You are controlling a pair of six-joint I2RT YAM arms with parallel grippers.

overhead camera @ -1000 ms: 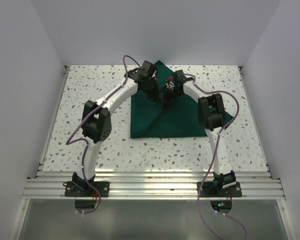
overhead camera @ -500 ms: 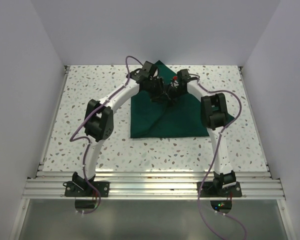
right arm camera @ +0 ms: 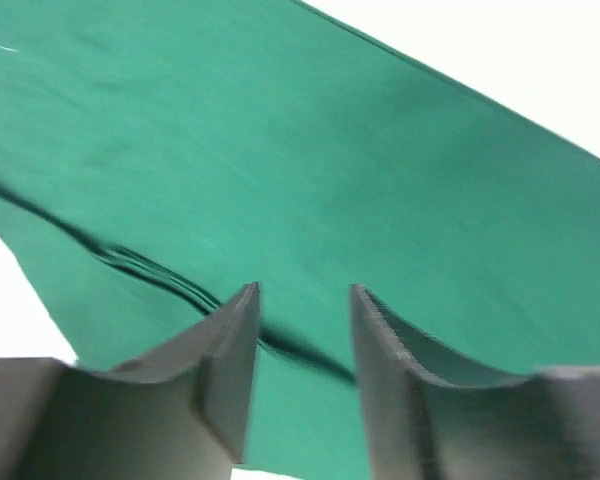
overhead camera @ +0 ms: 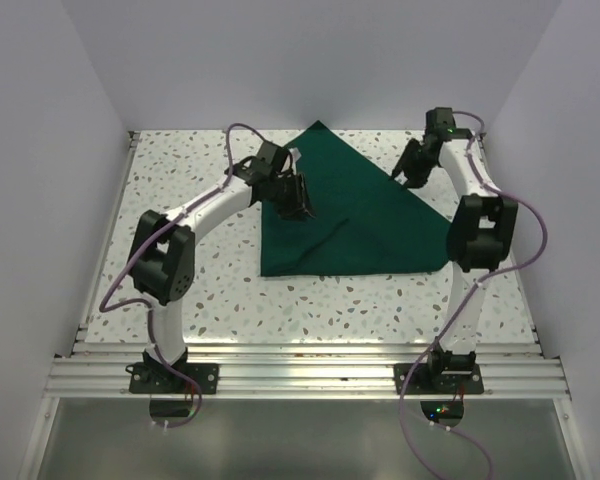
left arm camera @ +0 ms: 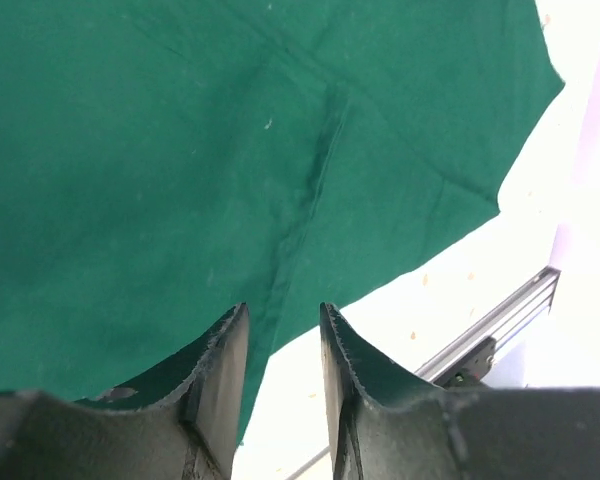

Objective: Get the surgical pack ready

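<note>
The surgical pack shows only as a dark green drape [overhead camera: 350, 225], folded flat on the speckled table with one point toward the back wall. My left gripper [overhead camera: 302, 207] hovers over the drape's left part, open with nothing between its fingers. In the left wrist view, the left gripper [left arm camera: 283, 318] points at the drape [left arm camera: 230, 150] near its edge, beside a long crease. My right gripper [overhead camera: 410, 172] hangs by the drape's slanted right edge, open and empty. The right wrist view shows the right gripper [right arm camera: 303, 295] above the drape [right arm camera: 330, 150] and a dark wrinkle.
White walls close in the speckled table [overhead camera: 180, 190] on three sides. An aluminium rail [overhead camera: 300, 375] with both arm bases runs along the near edge. Purple cables loop from each arm.
Both grippers have drawn apart from the drape's middle: the left went a little left, the right swung out to the far right edge. The left gripper has opened.
</note>
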